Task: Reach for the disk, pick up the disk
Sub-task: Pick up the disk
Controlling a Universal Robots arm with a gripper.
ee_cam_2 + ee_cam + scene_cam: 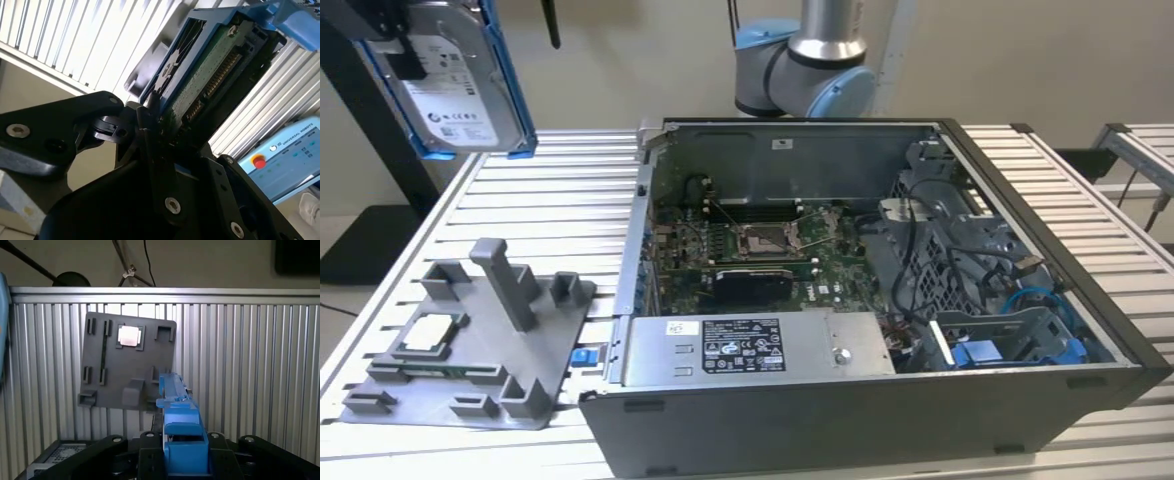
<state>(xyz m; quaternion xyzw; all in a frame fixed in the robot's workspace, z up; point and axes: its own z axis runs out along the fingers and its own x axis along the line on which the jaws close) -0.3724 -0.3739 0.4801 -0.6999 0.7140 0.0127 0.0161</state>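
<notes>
The disk [454, 85] hangs in the air at the exterior view's left, high over the slatted table [547, 190] and well apart from the open computer case [854, 420]. The gripper [155, 122] is clenched on one end of it, as the second wrist view shows. With so short a hold on the disk's flat faces, a jolt could probably tilt or drop the disk onto the grey tray [440, 385] and its chip [427, 333] below.

An open computer case [854, 415] stands mid-tabletop [547, 190], a grey tray [460, 388] bearing a square chip [430, 333] just beside it by the near corner.
</notes>
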